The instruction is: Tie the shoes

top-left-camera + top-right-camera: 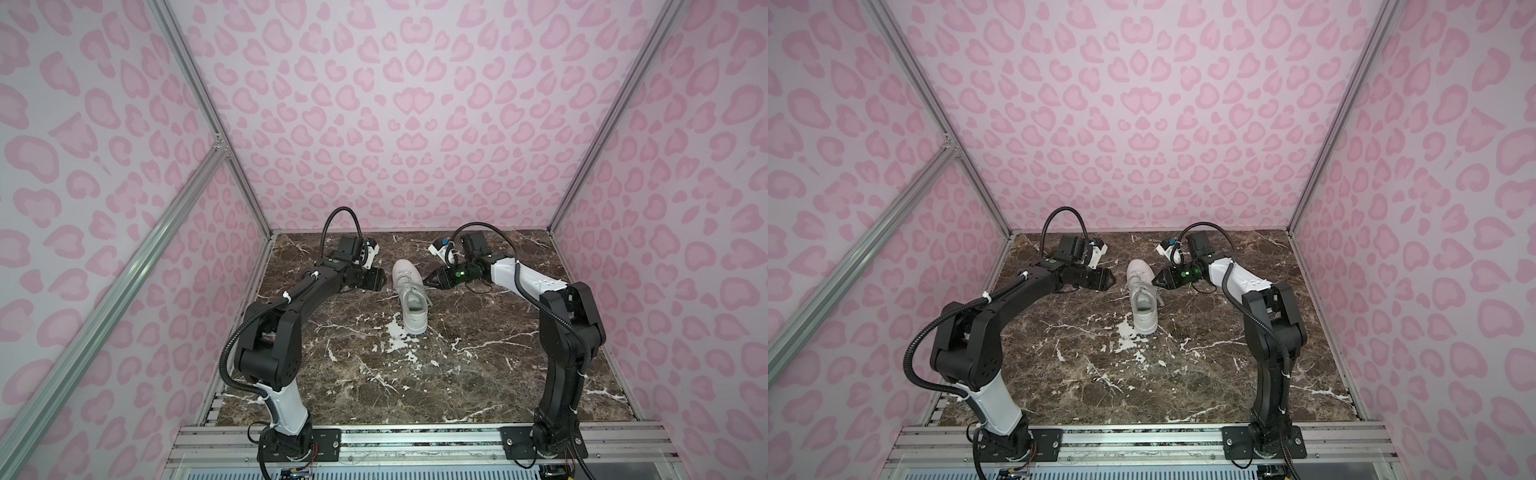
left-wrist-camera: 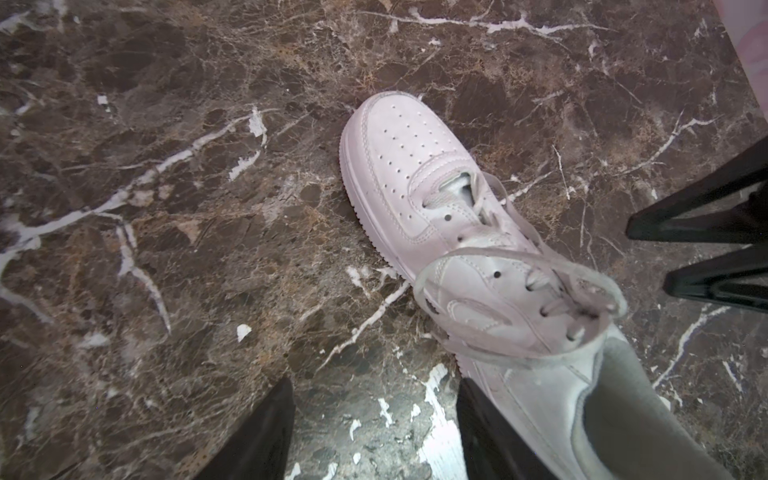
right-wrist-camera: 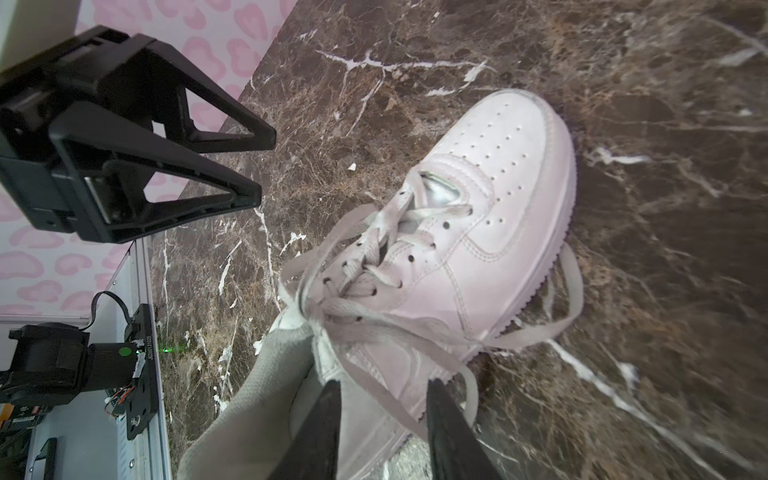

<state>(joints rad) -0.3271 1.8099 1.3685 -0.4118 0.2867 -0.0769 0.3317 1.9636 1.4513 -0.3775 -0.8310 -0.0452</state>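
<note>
Left gripper [image 1: 380,281] hangs with jaws well apart and nothing between them, just beside the left flank of the sneaker [image 1: 409,297]. That sneaker stands on the marble tabletop [image 1: 374,374] between both arms, its long axis running away from the bases, toe toward the back wall. On its far side the right gripper [image 1: 425,281] sits closer, jaws parted more narrowly, with a loop of the laces [image 3: 374,320] lying loose between them, unpinched. Each loop lies straight inward of its own gripper, so any tightening pull would likely run crosswise.
</note>
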